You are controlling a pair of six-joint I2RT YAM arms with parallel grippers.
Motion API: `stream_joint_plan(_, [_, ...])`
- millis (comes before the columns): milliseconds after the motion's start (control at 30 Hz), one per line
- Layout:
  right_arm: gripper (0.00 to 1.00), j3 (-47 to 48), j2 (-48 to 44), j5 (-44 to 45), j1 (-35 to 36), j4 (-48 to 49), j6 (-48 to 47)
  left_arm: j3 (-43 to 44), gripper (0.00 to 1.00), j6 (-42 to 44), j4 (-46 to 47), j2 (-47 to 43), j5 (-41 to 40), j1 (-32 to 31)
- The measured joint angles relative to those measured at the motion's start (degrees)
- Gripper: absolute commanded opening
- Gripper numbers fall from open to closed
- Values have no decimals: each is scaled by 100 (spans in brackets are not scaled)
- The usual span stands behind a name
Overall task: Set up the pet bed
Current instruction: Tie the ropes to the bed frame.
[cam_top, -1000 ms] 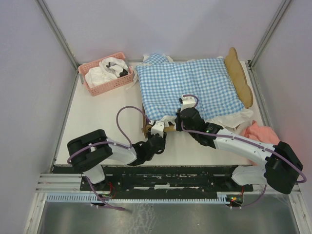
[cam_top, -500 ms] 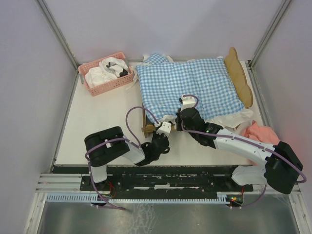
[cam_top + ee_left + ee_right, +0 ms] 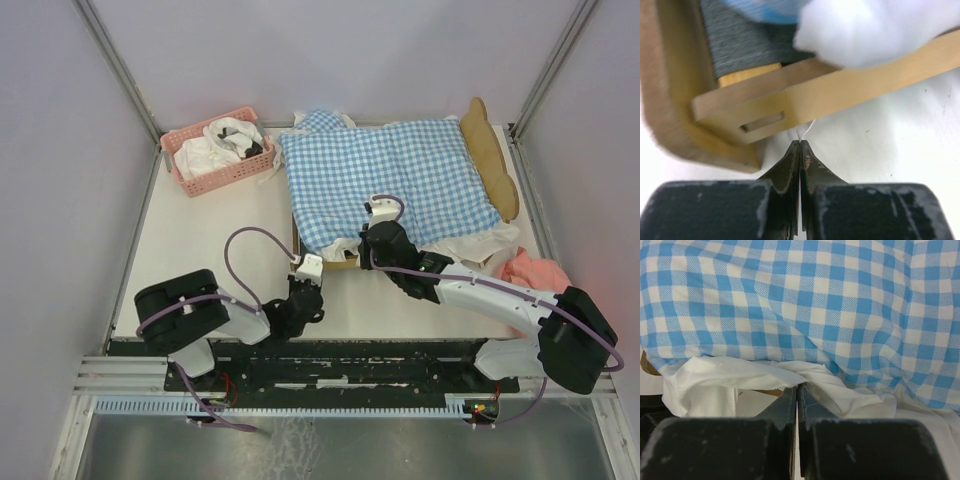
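Observation:
The pet bed [image 3: 487, 150] lies at the back of the table, its wavy headboard to the right, under blue-white gingham bedding [image 3: 385, 175]. My left gripper [image 3: 308, 258] is shut just short of the bed's near left corner. In the left wrist view its shut tips [image 3: 800, 143] touch only a wisp of white thread, facing the wood rail [image 3: 840, 90] and grey base [image 3: 740, 45]. My right gripper [image 3: 365, 235] is at the bedding's near edge. The right wrist view shows it [image 3: 799, 386] shut on the white ruffle [image 3: 740, 375] below the gingham [image 3: 805, 295].
A pink basket [image 3: 215, 150] with white cloths stands at the back left. A pink cloth [image 3: 530, 270] lies right of the bed, by my right arm. White fabric [image 3: 480, 245] spills from the bed's near right side. Walls close in left, right and behind.
My left gripper has closed and shifted left, closer to the bed's near left corner. The right gripper has stayed on the ruffle.

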Motion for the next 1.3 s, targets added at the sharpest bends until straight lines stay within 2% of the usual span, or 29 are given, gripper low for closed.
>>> stream_joint_plan(200, [2, -85, 4, -76, 0, 92, 24, -627, 3, -341, -2, -610, 315, 20])
stream_joint_plan(467, [2, -190, -79, -470, 0, 83, 17, -994, 3, -951, -52, -1178, 951, 20])
stream_joint_plan(767, [2, -378, -490, -1447, 0, -107, 76, -1250, 3, -1665, -715, -2041, 951, 20])
stream_joint_plan(1000, [2, -706, -590, -2181, 251, 146, 365, -1578, 3, -2033, -1008, -2404, 938, 22])
stream_joint_plan(1300, [2, -466, 72, -2516, 614, 828, 654, -1797, 3, -2361, -1392, -3132, 745, 22])
